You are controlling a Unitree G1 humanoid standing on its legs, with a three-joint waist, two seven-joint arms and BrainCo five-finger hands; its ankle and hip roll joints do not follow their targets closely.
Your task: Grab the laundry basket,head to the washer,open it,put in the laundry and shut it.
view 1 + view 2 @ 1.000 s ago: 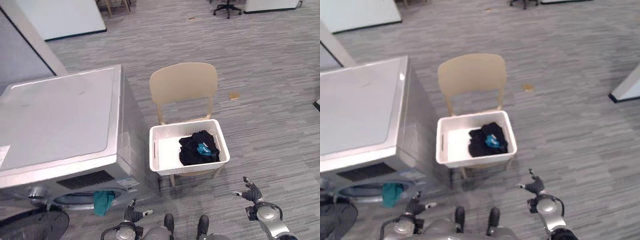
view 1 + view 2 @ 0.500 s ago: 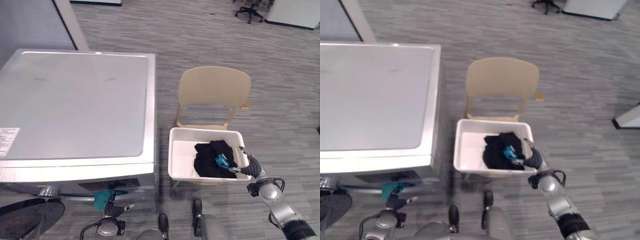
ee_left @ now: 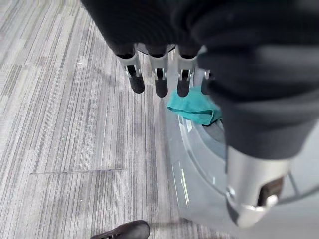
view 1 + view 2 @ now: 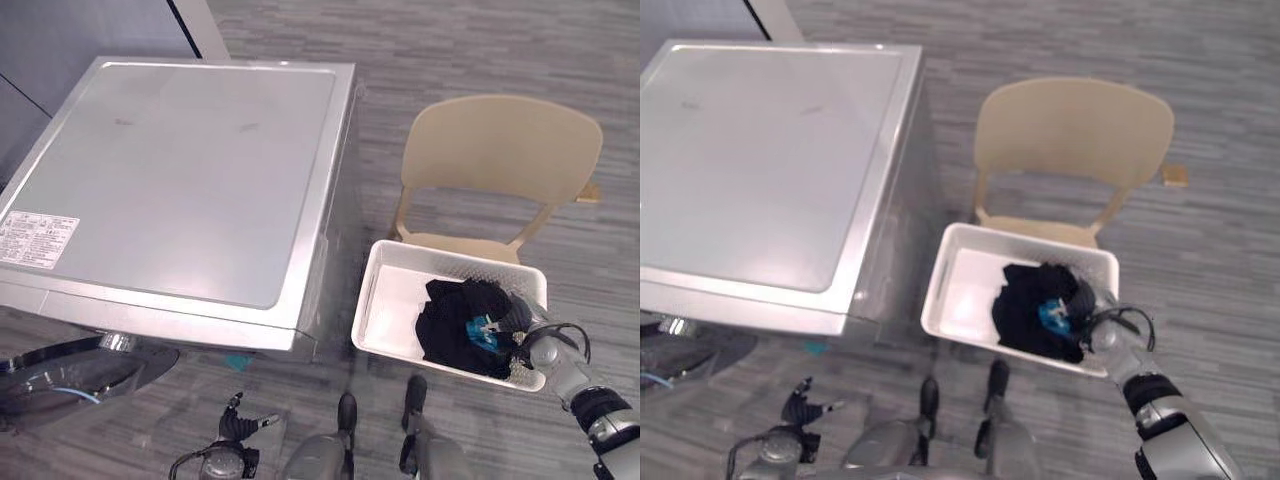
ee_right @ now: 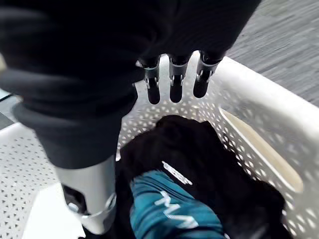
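Laundry (image 5: 199,164) lies just under my right hand (image 4: 522,320), fingers (image 5: 172,89) straight, holding nothing, at the basket's (image 4: 400,262) right edge.

Right hand (image 4: 522,322) moved from floor side into laundry basket (image 4: 385,275), over clothes (image 4: 455,325).

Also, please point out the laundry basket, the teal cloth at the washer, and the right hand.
laundry basket (image 4: 385,305): left eye view, on its bare white floor.
teal cloth (image 3: 193,107): left wrist view, on its middle.
right hand (image 4: 1092,312): right eye view, on the hand above the dark clothes.
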